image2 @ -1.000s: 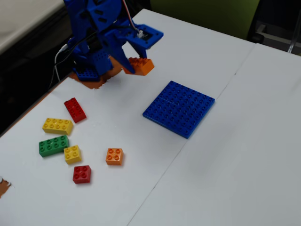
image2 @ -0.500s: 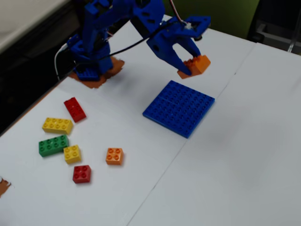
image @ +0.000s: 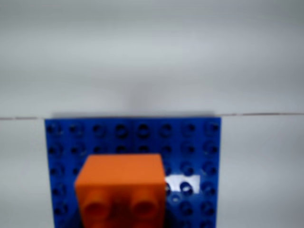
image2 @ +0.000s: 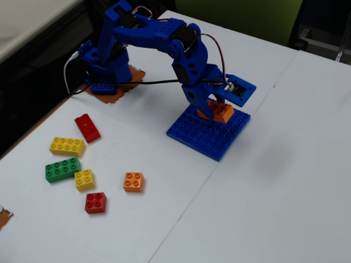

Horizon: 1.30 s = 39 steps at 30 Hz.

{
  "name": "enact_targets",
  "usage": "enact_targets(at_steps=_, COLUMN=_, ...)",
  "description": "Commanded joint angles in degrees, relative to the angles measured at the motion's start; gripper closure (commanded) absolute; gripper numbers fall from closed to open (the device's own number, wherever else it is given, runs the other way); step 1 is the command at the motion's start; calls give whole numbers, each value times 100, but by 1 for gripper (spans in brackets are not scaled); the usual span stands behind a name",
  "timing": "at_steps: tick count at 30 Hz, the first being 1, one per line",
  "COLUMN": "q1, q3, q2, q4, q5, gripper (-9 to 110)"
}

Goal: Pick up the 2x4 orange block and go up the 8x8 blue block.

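Note:
The 2x4 orange block [image2: 221,112] sits between the jaws of my blue gripper [image2: 215,109], over the far part of the 8x8 blue block [image2: 205,134]. I cannot tell whether it rests on the plate's studs or hangs just above them. In the wrist view the orange block [image: 121,187] fills the lower middle, end-on and blurred, with the blue baseplate [image: 199,142] under and behind it. My fingers do not show in the wrist view.
Loose bricks lie at the left of the fixed view: red [image2: 87,127], yellow [image2: 67,146], green [image2: 62,169], small yellow [image2: 84,179], small orange [image2: 133,182], small red [image2: 95,202]. The arm's base [image2: 104,71] stands at the back left. A table seam [image2: 181,213] runs by the plate.

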Motion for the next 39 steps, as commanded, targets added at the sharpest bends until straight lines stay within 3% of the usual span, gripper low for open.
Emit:
enact_targets(at_steps=1, q1=44, q3=246, q2=387, q4=202, q5=79, gripper=101)
enact_targets(at_steps=7, q1=105, q3=246, q2=431, q4=738, q5=62, gripper=101)
enact_targets(at_steps=17, q1=114, q3=105, q2=606, q4=492, q5=378, gripper=101)
enact_targets(at_steps=29, q1=132, q3=158, q2=1802, q4=896, q5=360, gripper=101)
enact_targets(at_steps=39, q1=158, q3=431, q2=1969, q4=360, q5=176, gripper=101)
